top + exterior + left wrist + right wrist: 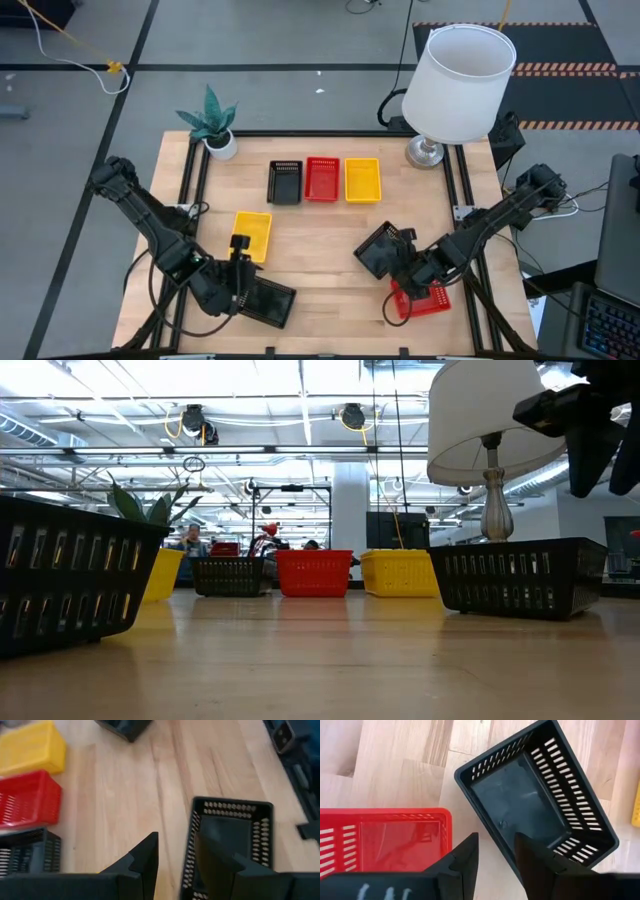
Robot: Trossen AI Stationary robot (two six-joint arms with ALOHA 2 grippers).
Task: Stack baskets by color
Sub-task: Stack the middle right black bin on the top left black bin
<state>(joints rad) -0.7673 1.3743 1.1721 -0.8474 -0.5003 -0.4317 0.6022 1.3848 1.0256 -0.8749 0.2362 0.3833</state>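
A row of three stacks (pixel 322 180) is started; black baskets are below the left gripper (pixel 243 288) and right gripper (pixel 403 258).

Dark jointed arms, black cables, blocky fingers (pixel 465 865)

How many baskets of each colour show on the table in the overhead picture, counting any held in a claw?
Black baskets: 3
Red baskets: 2
Yellow baskets: 2
Total: 7 visible separately; any nested baskets cannot be told apart.
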